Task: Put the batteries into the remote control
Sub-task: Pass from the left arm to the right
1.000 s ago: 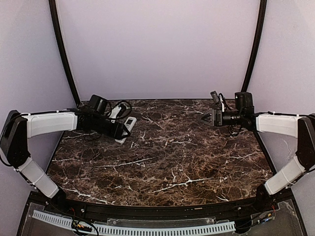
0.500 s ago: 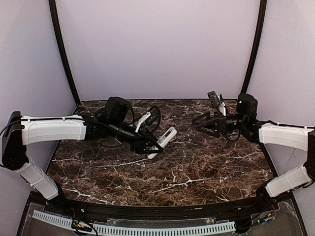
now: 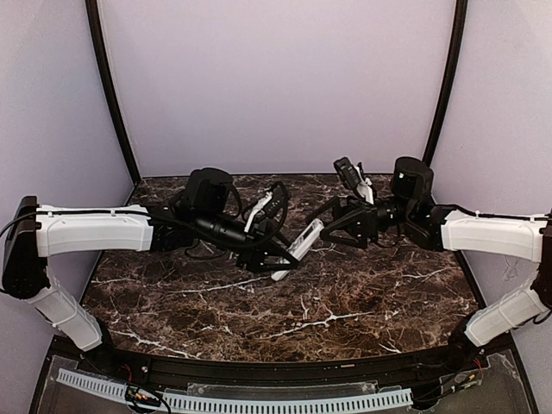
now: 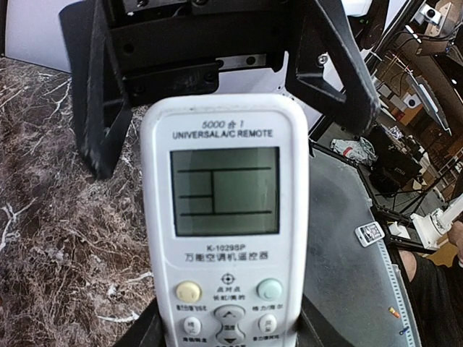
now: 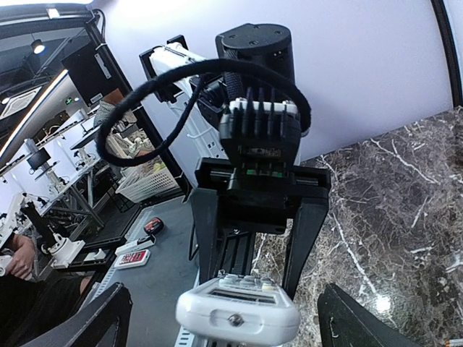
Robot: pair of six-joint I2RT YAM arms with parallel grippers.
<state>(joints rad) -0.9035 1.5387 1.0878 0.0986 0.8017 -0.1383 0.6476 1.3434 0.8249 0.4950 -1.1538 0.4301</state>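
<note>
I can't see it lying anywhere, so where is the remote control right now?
In the top view the remote control is near mid-table, gripped by the left tool, its free end facing the open right tool.

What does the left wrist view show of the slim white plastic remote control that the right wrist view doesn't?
Left wrist only: the front of the slim white plastic remote control, with its grey rectangular screen and round yellow button. Right wrist only: the remote's narrow end face. Both: the remote itself, the left gripper clamped on its sides, and the dark marble tabletop.
</note>
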